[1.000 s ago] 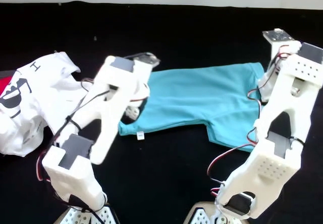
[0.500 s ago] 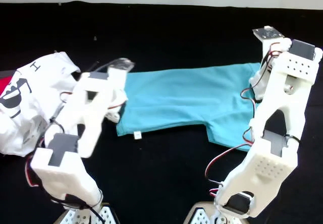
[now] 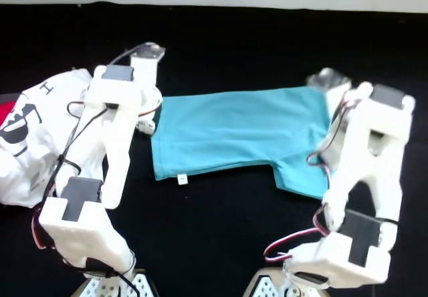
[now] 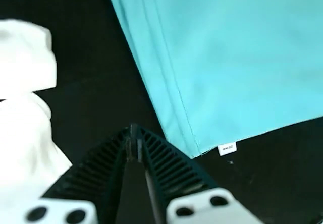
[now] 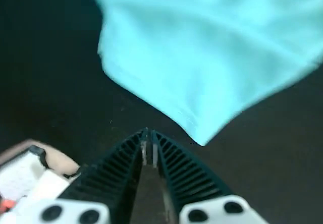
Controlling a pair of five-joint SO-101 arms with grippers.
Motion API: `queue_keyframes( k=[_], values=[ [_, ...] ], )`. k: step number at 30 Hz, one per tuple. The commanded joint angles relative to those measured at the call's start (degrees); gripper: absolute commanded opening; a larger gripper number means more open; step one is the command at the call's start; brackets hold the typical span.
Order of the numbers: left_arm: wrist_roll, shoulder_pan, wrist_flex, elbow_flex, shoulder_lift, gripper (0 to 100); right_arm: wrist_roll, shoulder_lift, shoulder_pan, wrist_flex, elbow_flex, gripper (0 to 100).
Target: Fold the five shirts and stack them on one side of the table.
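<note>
As you are looking, likely step: folding the teal shirt (image 3: 234, 133).
Left gripper (image 4: 133, 142), right gripper (image 5: 148, 144): both hanging pinched closed, empty.
Next: calling for open jaws at its edges.

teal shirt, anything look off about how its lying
The teal shirt lies flat but looks only half folded: one sleeve juts out from its near edge, toward the robot's right. On the left arm's side, a white shirt sits in a crumpled heap, not folded.
</note>
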Motion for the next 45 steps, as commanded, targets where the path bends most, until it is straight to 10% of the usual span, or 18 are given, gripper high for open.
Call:
queue_keyframes(
  k=[1, 19, 45],
  values=[
    [1.3, 2.5, -4.8, 0.7, 1.4, 1, 5.5, -4.4, -3.2, -3.4, 12.0, 5.8],
    [1.2, 3.4, -12.1, 1.2, 14.8, 1, 7.4, -4.5, -11.4, -14.8, 18.0, 25.9],
    [1.2, 3.4, -12.1, 1.3, 14.9, 1, 7.4, -3.9, -9.5, -25.0, 25.7, 25.9]
  ],
)
